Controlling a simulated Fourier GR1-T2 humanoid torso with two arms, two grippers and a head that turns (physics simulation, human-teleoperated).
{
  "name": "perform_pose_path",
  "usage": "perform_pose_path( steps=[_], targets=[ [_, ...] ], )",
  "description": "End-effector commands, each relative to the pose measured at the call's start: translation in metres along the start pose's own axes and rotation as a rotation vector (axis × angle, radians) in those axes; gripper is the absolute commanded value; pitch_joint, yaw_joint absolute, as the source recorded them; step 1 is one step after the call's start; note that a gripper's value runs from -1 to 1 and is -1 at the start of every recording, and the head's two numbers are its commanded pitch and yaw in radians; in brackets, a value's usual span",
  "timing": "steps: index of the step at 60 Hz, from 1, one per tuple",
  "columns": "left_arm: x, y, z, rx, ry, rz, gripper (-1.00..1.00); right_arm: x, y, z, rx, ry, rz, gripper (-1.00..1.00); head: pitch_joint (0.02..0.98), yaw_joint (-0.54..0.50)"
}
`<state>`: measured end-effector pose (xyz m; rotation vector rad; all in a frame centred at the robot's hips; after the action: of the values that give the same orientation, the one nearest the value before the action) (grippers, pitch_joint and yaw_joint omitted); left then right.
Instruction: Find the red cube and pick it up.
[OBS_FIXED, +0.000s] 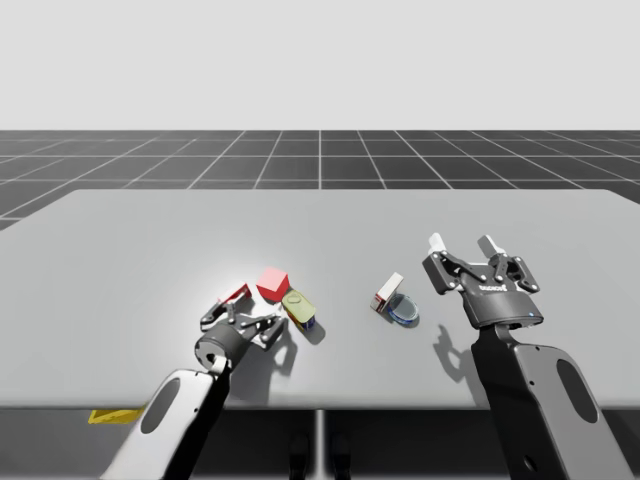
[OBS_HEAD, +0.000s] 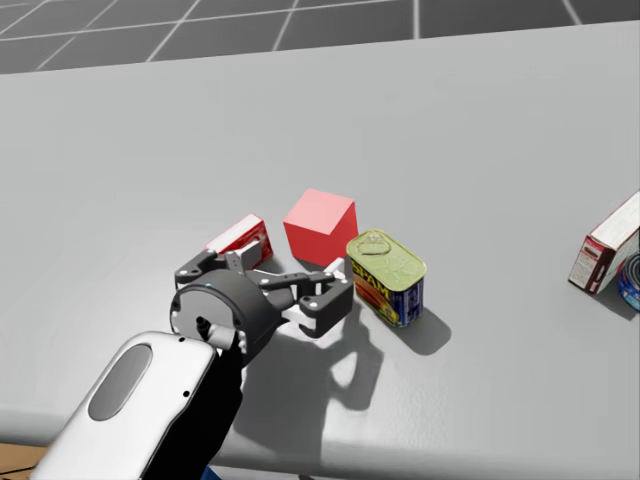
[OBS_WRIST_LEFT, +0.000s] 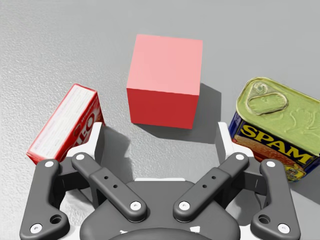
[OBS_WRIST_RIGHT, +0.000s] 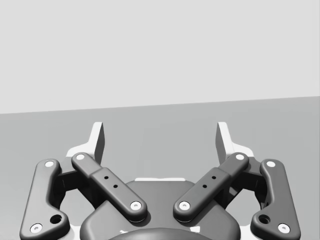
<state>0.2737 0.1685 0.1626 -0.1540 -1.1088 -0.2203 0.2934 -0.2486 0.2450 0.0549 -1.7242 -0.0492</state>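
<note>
The red cube (OBS_FIXED: 273, 284) (OBS_HEAD: 320, 225) (OBS_WRIST_LEFT: 165, 80) rests on the grey table (OBS_FIXED: 320, 220), left of centre. My left gripper (OBS_FIXED: 250, 312) (OBS_HEAD: 283, 288) (OBS_WRIST_LEFT: 161, 134) is low over the table just short of the cube. It is open, the cube lies ahead of its fingertips, and nothing is between the fingers. My right gripper (OBS_FIXED: 463, 247) (OBS_WRIST_RIGHT: 161, 137) is open and holds nothing. It is raised above the right side of the table, well away from the cube.
A small red-and-white box (OBS_FIXED: 233, 295) (OBS_HEAD: 240, 238) (OBS_WRIST_LEFT: 67, 125) lies close to the cube's left. A yellow-topped blue tin (OBS_FIXED: 300, 307) (OBS_HEAD: 388, 275) (OBS_WRIST_LEFT: 275, 125) stands close on its right. Further right are a white-and-red box (OBS_FIXED: 388, 292) (OBS_HEAD: 605, 245) and a blue round can (OBS_FIXED: 405, 310).
</note>
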Motion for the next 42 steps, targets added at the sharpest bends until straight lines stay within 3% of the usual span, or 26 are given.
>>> perform_pose_path(
  steps=[1,42],
  targets=[
    [0.005,-0.002,-0.014,0.012,0.009,-0.009,-1.00,0.000,0.000,0.000,0.000,-0.001,0.001,-1.00,0.816,0.20],
    [0.017,-0.013,-0.054,0.017,0.034,-0.017,-1.00,0.001,-0.003,-0.001,-0.005,-0.005,0.005,-1.00,0.822,0.18]
  ],
)
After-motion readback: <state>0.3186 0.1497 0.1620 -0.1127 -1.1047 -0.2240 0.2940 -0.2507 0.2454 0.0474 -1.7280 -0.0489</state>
